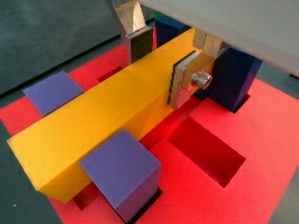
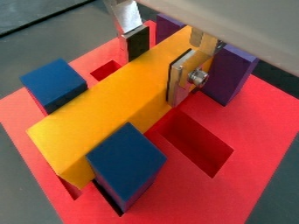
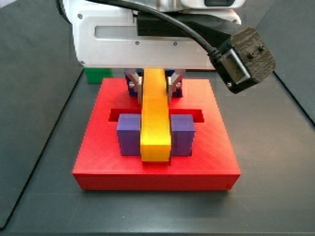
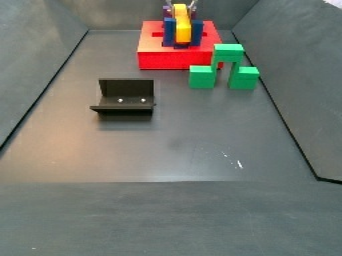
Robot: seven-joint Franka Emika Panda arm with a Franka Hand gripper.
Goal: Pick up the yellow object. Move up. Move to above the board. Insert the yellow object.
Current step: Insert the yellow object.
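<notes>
Clamping the level yellow object [image 3: 155, 115], the gripper [image 1: 163, 59] aligns it between the board's [image 3: 155, 168] posts.

We see bar [image 3: 154, 120] lying on board [image 3: 99, 157], between posts [image 3: 127, 135], gripper [image 1: 162, 59] at bar's middle, fingers [image 1: 184, 75] on either side. Slot [image 1: 208, 150] beside bar. In side view, arch block [image 4: 221, 69] just right of board, fixture [image 4: 123, 97] well apart, nearer us.

Dark grey matte tabletop [image 4: 160, 150], enclosed by low dark walls [image 4: 40, 90] at its sides. Faint light reflections show near its centre.
</notes>
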